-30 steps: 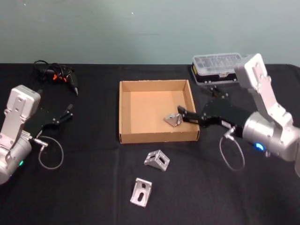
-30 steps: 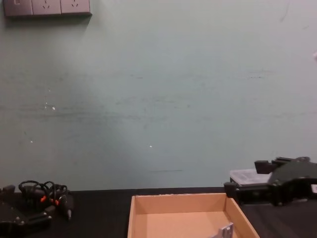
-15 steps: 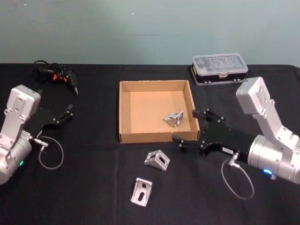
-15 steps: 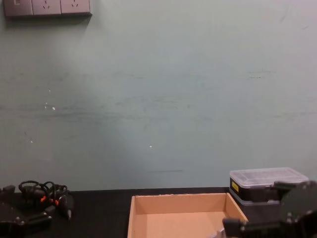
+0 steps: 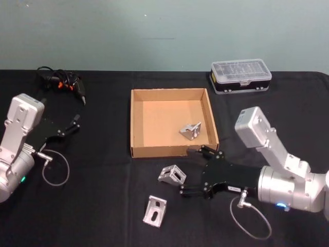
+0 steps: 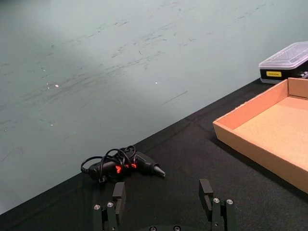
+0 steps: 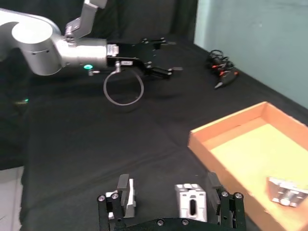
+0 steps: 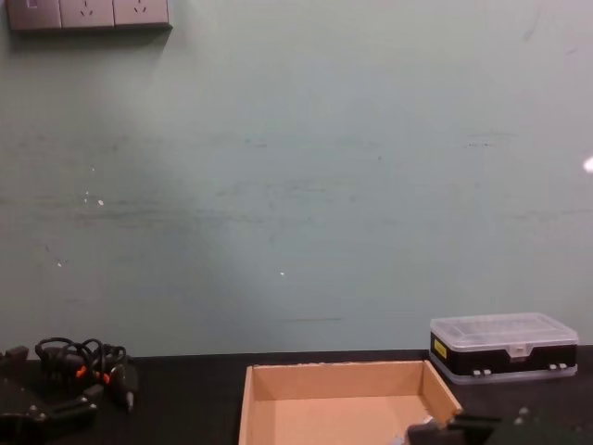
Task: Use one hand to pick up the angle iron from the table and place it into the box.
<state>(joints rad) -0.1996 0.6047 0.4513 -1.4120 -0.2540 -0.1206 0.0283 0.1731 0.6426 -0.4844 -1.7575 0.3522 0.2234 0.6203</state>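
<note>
One silver angle iron (image 5: 172,175) lies on the black table (image 5: 103,195) just in front of the tan box (image 5: 175,152). My right gripper (image 5: 186,172) is well above the table, open, its tips still short of this iron. In the right wrist view the iron (image 7: 191,202) sits between the spread fingers of the right gripper (image 7: 168,192), untouched. Another angle iron (image 5: 154,210) lies nearer the table's front edge. A third (image 5: 191,130) rests inside the box. My left gripper (image 5: 72,124) is parked at the far left, open and empty.
A clear-lidded plastic case (image 5: 240,75) stands behind the box to the right. A bundle of black cable with a tool (image 5: 60,82) lies at the back left. A wire loop (image 5: 55,167) hangs by the left arm, and another (image 5: 250,224) by the right.
My right gripper has pulled back out of the box, leaving one angle iron inside, and has swung toward the front, still well above the table. The left arm has not moved.
</note>
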